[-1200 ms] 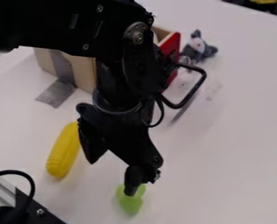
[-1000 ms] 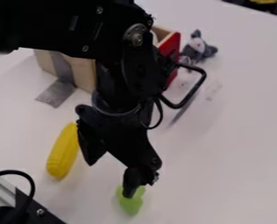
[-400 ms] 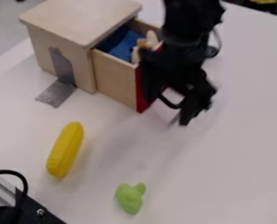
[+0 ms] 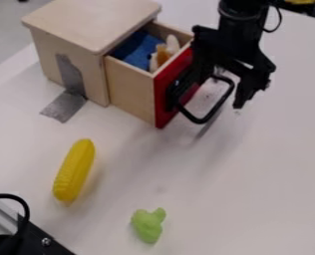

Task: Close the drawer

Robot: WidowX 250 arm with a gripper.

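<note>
The gripper [image 4: 220,92] hangs open at the upper right, just in front of the drawer, one finger by the red face and the other farther right, above the table. Standing partly out of its light wooden cabinet [image 4: 90,22], the drawer [image 4: 132,92] has a red front with a black loop handle [image 4: 203,119] pointing right. The gripper covers the upper right part of that front. Inside the drawer are a blue item [image 4: 139,49] and a tan and white item [image 4: 163,54].
A yellow corn toy [image 4: 74,170] lies on the white table [image 4: 246,199] left of centre. Nearer the front is a green toy [image 4: 147,225]. Grey tape [image 4: 64,106] runs from the cabinet's side to the table. A black and metal fixture [image 4: 34,236] occupies the lower left corner.
The gripper has moved from above the green toy up and right to the drawer's front, uncovering the cabinet and the drawer's inside. The drawer itself has not visibly moved.
</note>
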